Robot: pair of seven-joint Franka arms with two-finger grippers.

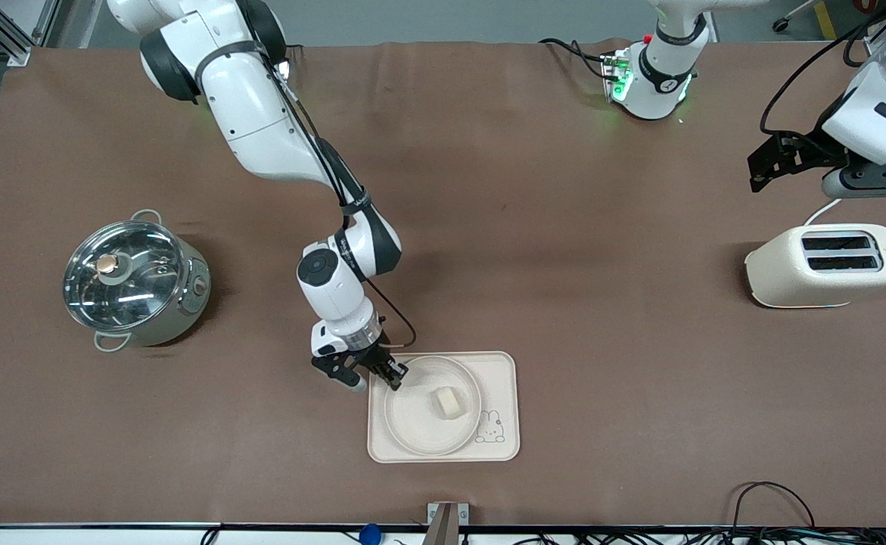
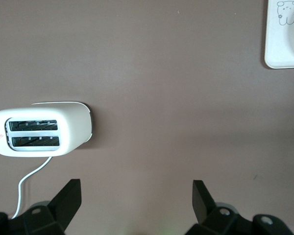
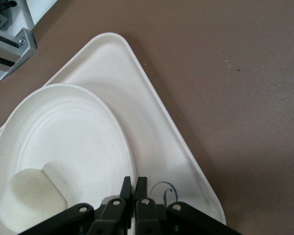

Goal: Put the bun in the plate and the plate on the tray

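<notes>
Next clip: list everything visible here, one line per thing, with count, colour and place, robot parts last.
bun: one, pale cream, lying in the plate.
plate: one, cream-white, resting on the tray.
tray: one, cream with a rabbit drawing, nearest the front camera.
pot: one, steel with glass lid, toward the right arm's end.
toaster: one, cream, toward the left arm's end.
table: one, brown covering.
right gripper: one, black, shut, at the plate's rim.
left gripper: one, black, open, waiting above the table near the toaster.
</notes>
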